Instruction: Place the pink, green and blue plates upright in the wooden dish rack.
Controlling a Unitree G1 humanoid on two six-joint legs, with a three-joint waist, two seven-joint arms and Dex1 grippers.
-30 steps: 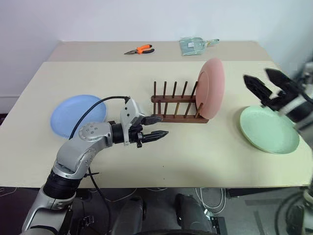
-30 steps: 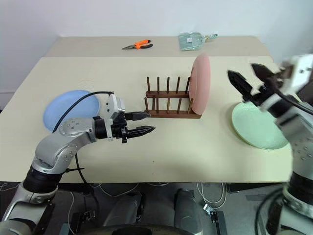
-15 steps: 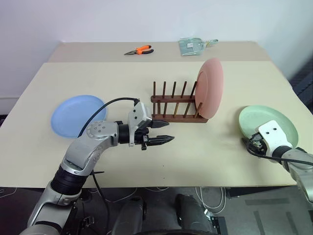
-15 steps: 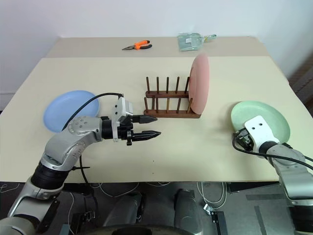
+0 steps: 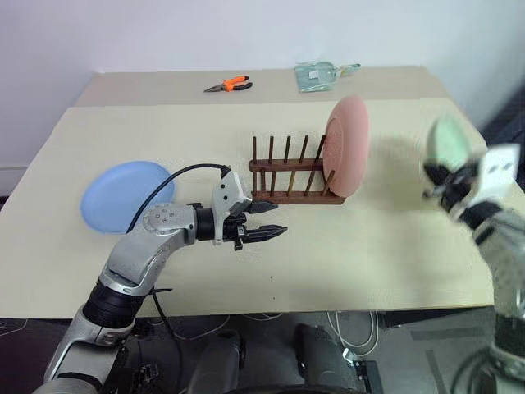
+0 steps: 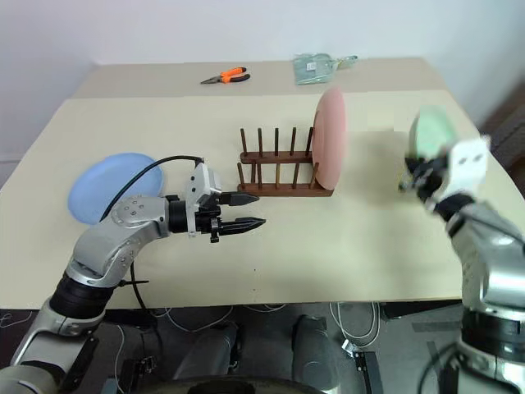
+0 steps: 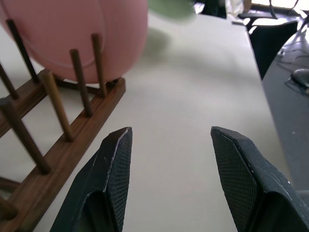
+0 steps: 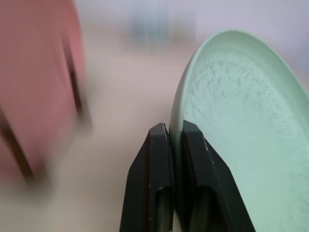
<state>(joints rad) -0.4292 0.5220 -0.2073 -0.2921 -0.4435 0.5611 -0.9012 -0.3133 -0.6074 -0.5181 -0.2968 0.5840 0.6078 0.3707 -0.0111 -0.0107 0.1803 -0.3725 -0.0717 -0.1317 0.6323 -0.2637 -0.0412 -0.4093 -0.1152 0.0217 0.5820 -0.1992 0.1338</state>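
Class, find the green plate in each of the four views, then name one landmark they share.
Left eye: green plate far right, lifted by right end effector.
Right eye: right of the rack.
Left wrist: top edge.
Right wrist: its rim sits pinched between the fingers.
Shared landmark: pink plate.

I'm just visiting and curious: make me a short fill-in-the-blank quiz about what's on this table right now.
1. The plate standing upright in the rack is ____.
2. The right gripper is shut on the rim of the ____ plate.
3. The blue plate lies flat on the ____.
4. The left gripper is open and holds ____.

Missing words: pink; green; table; nothing
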